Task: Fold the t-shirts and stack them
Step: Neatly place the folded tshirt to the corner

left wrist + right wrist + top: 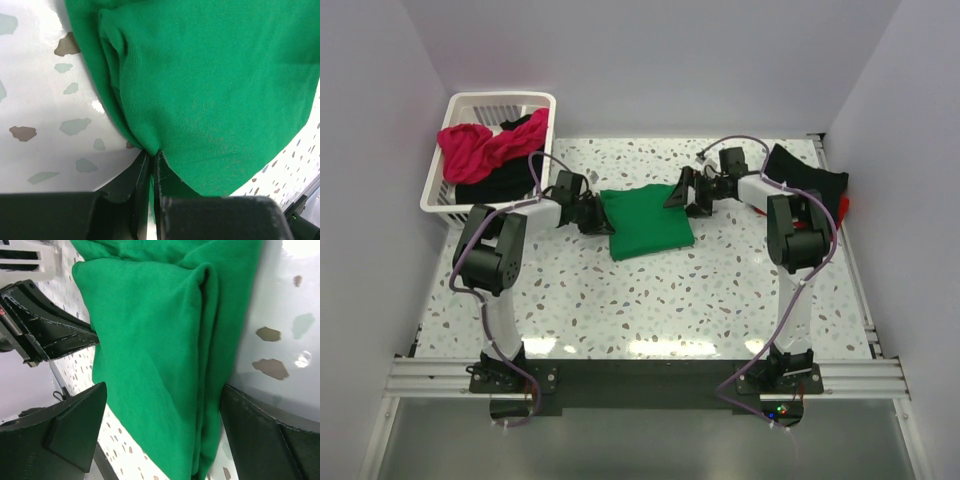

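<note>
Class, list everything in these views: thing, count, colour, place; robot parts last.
green t-shirt: one, green, folded at table centre
pink t-shirt: one, magenta, in basket
basket black t-shirt: one, black, beneath pink one
right black t-shirt: one, black, table's right edge
red cloth: one, red, beside right black t-shirt
basket: one, white, far left corner
table: one, speckled white, under everything
left claw: one, black, shut on green t-shirt's edge
right claw: one, black, open astride green t-shirt

No text, label, brand, number or sign can be read in any view
</note>
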### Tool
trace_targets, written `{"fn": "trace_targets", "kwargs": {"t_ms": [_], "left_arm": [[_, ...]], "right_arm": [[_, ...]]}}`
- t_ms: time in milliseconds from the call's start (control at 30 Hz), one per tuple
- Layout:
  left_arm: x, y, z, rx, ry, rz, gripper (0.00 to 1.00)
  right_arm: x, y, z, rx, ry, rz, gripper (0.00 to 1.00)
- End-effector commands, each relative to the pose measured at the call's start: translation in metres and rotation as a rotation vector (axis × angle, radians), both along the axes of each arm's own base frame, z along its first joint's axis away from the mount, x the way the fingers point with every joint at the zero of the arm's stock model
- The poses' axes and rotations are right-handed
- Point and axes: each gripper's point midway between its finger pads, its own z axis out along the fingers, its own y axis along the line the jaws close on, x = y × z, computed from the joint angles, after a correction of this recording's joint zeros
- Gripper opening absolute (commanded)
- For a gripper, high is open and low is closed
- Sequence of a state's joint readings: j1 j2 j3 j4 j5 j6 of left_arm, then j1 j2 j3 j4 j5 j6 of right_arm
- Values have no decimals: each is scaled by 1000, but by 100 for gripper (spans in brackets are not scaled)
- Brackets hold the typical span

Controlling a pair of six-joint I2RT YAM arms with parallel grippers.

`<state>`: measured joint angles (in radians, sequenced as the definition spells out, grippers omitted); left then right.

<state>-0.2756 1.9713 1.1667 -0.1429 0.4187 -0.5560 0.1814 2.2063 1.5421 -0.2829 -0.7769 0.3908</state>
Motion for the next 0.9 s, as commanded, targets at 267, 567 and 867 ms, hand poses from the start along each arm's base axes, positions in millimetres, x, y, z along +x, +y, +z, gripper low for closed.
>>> {"fn": "trace_targets", "kwargs": {"t_ms": [267,567,867], "left_arm": [[-8,2,-27,25,50,-18,7],[-5,2,-15,21,26,-13,43],[-2,6,25,30,-47,-11,56]], "right_arm": [[-41,21,-69,-118,140,84,80],[-26,17,-49,-159,108,63,5],[15,-34,-3,-308,40,1,0]]}}
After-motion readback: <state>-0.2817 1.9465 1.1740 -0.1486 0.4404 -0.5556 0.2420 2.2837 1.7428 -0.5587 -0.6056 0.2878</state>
